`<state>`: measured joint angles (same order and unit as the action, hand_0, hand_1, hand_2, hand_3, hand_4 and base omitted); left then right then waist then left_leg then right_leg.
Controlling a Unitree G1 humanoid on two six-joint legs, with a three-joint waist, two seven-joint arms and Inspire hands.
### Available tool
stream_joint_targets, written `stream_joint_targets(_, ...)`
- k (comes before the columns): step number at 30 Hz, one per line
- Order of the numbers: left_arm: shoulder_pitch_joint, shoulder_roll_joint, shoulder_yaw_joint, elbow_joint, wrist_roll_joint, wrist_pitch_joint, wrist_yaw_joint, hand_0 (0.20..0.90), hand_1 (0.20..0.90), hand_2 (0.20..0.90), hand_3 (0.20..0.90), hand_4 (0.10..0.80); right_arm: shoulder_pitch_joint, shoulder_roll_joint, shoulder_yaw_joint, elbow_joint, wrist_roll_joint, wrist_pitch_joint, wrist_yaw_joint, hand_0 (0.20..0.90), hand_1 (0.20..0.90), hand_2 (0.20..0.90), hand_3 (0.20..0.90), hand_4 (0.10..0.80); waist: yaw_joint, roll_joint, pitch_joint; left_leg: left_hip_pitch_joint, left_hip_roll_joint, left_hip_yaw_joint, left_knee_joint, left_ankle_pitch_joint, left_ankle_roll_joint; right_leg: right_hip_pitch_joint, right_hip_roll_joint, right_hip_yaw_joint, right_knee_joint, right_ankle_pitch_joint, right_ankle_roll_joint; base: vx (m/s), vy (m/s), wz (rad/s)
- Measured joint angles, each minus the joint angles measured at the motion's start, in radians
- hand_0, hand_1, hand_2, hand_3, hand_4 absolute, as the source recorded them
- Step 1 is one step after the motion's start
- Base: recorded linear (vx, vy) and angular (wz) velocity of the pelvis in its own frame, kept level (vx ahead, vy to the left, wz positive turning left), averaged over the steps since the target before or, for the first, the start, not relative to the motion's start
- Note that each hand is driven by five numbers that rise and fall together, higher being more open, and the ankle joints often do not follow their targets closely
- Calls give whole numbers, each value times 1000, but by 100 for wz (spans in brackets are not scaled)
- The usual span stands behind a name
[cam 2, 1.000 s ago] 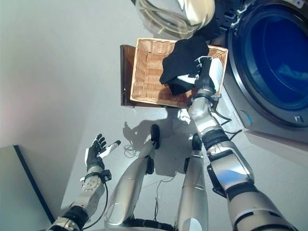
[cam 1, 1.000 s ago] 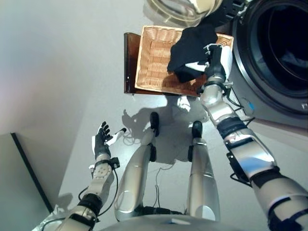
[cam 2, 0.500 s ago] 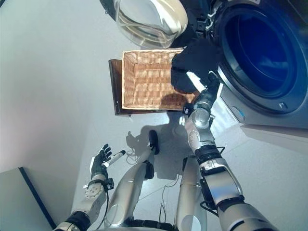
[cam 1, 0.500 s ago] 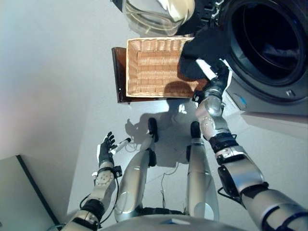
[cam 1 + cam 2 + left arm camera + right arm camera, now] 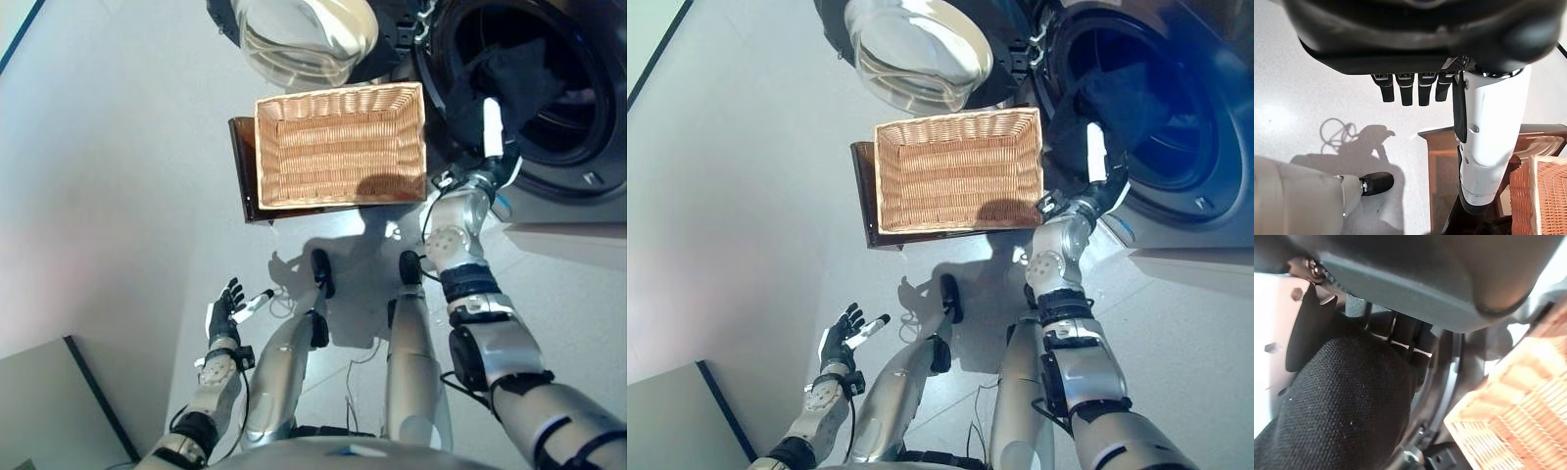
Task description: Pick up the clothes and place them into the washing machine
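Fingers of the right hand (image 5: pixel 487 137) are curled round the black piece of clothing (image 5: pixel 514 78), and the right wrist view shows the dark cloth bunched right against them. A second ago this cloth hung over the far right corner of the woven wicker basket (image 5: pixel 338 142). Now the hand has carried it to the right, into the round dark mouth of the washing machine (image 5: pixel 578 147). The basket looks empty now, and it sits on a dark brown wooden stand (image 5: pixel 242 166). The machine's round glass door (image 5: pixel 304 39) hangs open on the far side of the basket. I think the job is almost done: the hand only needs to push the cloth deeper and let go. Down on the near left, the left hand (image 5: pixel 227 305) waits with its fingers spread loose, holding nothing.
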<state>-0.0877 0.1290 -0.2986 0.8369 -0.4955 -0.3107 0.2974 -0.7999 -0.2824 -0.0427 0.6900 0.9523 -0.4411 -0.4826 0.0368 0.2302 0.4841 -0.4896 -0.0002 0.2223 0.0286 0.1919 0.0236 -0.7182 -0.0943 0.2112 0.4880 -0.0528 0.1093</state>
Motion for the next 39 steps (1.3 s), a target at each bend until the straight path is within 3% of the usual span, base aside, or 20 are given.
stream_joint_targets(15,3,-5,-31,-16,-46,-6,-18,900,900,900,900,800,-215,-148,-7,220,0,14,-23,200,200,200,200,300,7,5,-4,-26,-10,2,-8,3,-2,-41,-1,10,18,-7,1,1,-1,0)
stream_joint_targets(27,3,16,-70,-102,-80,-24,-39,900,900,900,900,800,-472,-288,51,470,39,93,-16,200,200,200,200,300,17,5,-4,-53,-22,2,-7,5,0,-87,-9,18,57,-24,8,-5,-14,2)
stream_joint_targets(29,2,17,-76,-133,-81,-24,-41,900,900,900,900,800,-498,-315,63,499,41,108,-16,200,200,200,200,300,26,5,-4,-68,-26,2,-6,15,9,-112,-9,21,77,-29,8,-41,-31,5)
stream_joint_targets(39,2,43,-108,-182,-85,-25,-43,900,900,900,900,800,-573,-397,166,650,26,226,2,200,200,200,200,300,46,5,-4,-138,-32,0,8,19,-1,-199,-8,25,131,-43,-2,-17,-14,5)
